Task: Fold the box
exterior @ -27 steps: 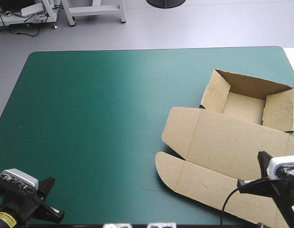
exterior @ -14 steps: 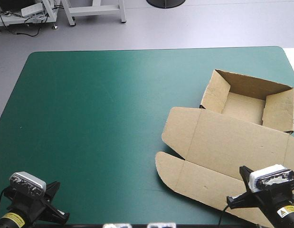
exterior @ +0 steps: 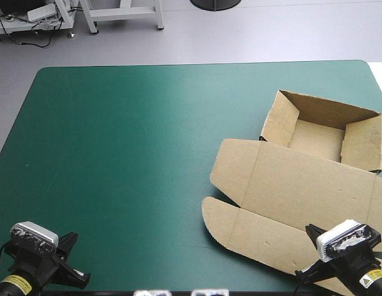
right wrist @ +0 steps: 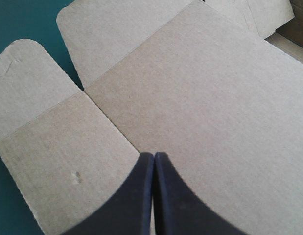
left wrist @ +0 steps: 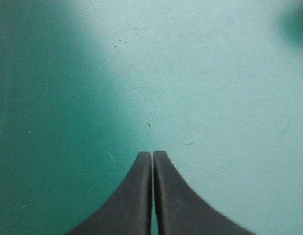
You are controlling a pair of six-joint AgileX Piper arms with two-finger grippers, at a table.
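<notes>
We note that the right arm has drawn back toward the table's near edge. The right gripper [right wrist: 153, 155] is fully closed and empty above the flat lid [right wrist: 200, 98] of the brown box [exterior: 302, 179], an open tray at the table's right. The left gripper [left wrist: 152, 153] is also closed and empty, over the teal-green cover [exterior: 129, 154]. We judge the folding to be unfinished.

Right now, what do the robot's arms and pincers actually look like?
The left pincer and right pincer each have two broad black fingers curved like fins, tapering to a point. The left arm and right arm are black, each bearing a small yellow label.
</notes>
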